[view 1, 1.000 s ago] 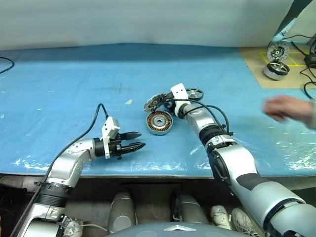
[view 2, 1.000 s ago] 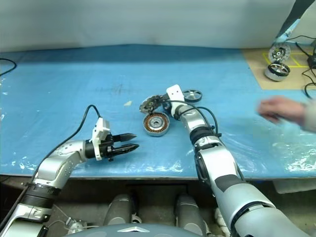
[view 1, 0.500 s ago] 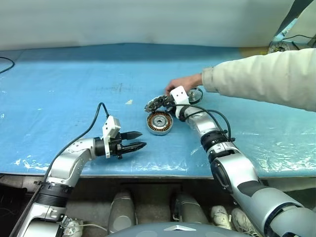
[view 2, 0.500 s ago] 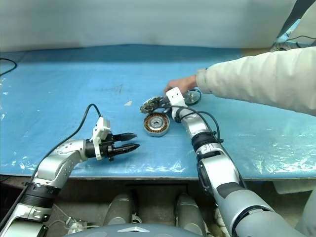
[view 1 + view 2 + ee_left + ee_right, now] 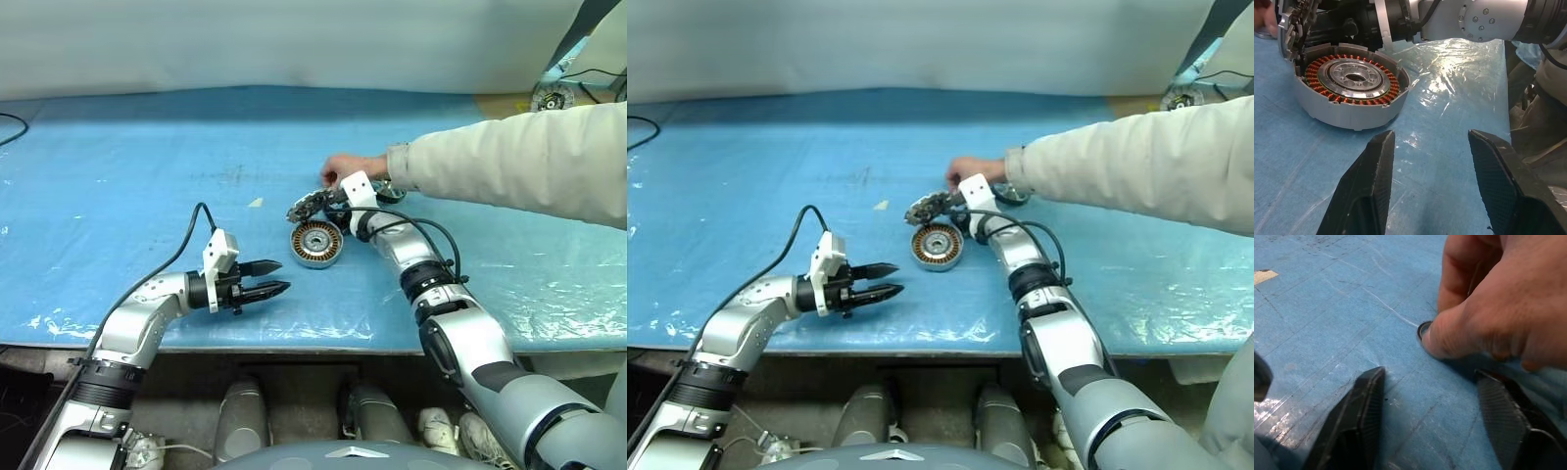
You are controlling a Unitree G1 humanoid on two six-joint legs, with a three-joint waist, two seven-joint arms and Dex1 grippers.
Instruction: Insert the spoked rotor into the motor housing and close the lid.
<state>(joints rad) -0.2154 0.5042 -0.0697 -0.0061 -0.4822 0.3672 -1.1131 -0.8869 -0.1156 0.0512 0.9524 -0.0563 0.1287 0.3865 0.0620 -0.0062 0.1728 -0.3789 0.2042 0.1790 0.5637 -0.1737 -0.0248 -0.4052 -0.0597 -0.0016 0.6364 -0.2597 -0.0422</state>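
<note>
The motor housing, a silver cup with copper windings, lies on the blue table. Its toothed lid stands tilted up at the far rim. My left gripper hovers open a short way left of the housing, holding nothing. My right gripper is open just behind the lid, with bare table between its fingers. A person's hand reaches in beside it and pinches a tiny ring. The spoked rotor lies behind my right wrist, mostly hidden by the person's sleeve.
The person's pale sleeve crosses the right half of the table. More motor parts sit on a cardboard patch at the far right. A small scrap lies left of the lid. The table's front edge runs below both arms.
The person's arm has come in from the right and the hand now rests by my right gripper. Both my arms have stayed in place.
</note>
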